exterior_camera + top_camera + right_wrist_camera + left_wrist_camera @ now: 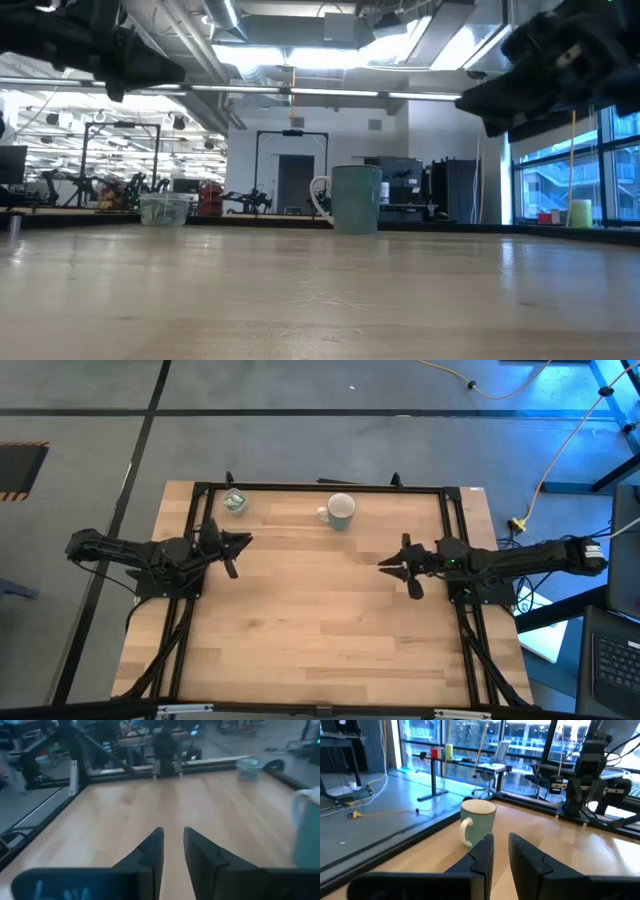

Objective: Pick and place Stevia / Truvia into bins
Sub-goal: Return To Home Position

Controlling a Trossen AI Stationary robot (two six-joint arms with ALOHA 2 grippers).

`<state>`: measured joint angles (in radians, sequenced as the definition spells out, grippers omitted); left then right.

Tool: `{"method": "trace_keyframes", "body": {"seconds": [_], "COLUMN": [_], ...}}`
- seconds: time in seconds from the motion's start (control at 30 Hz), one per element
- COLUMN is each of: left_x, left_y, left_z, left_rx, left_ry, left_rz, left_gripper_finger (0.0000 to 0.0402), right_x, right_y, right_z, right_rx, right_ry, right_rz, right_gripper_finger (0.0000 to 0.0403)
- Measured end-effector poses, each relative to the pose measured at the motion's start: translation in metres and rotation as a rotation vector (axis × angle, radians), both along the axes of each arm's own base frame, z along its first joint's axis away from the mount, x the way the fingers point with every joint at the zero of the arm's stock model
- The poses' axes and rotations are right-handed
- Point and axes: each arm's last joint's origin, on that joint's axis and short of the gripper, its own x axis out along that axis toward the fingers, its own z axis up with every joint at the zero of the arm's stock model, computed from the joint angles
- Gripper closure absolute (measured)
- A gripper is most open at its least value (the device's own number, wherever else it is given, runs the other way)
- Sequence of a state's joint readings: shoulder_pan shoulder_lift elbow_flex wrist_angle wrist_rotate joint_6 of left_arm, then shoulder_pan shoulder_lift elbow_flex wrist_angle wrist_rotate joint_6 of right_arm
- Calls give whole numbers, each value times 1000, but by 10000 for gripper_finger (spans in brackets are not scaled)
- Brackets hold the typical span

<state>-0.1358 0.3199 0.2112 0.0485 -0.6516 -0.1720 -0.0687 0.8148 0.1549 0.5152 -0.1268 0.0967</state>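
Observation:
The clear plastic cup (pixel 235 501) stands at the table's far left with green and white Stevia / Truvia sachets inside it. The pale green mug (pixel 340 511) stands upright to its right at the far edge, handle toward the cup. No loose sachet shows on the wood. My left gripper (pixel 247 541) hovers level near the left rail, pointing right, its fingers (pixel 485 851) a little apart with nothing between them; the mug (pixel 477 820) lies beyond them. My right gripper (pixel 382 563) hovers by the right rail, pointing left, also open and holding nothing (pixel 173 831).
A black frame rail (pixel 320 486) runs along the table's far edge and down both sides. Bare wood (pixel 320 610) lies between the two arms and toward the near edge. A yellow cable (pixel 560 440) lies on the floor beyond the far right corner.

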Motion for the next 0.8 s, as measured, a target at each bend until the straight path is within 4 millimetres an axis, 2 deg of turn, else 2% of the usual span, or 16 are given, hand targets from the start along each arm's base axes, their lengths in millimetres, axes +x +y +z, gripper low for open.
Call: {"method": "trace_keyframes", "body": {"seconds": [0.2,0.3,0.63,0.8], "left_x": [-12,-18,-29,-30], "left_y": [-1,-1,0,1], "left_z": [-12,-12,-14,-21], "left_rx": [-13,-14,22,-39], "left_ry": [-70,-104,-94,-59], "left_rz": [-10,-21,10,55], "left_gripper_finger": [352,352,354,355], "right_x": [-24,-32,-42,-46], "right_y": [-5,-7,-7,-6], "right_z": [-10,-15,-12,-10], "right_rx": [17,20,16,11], "right_ry": [-77,-108,-130,-155], "right_rz": [-78,-93,-106,-106], "right_gripper_finger": [324,324,324,324]}}
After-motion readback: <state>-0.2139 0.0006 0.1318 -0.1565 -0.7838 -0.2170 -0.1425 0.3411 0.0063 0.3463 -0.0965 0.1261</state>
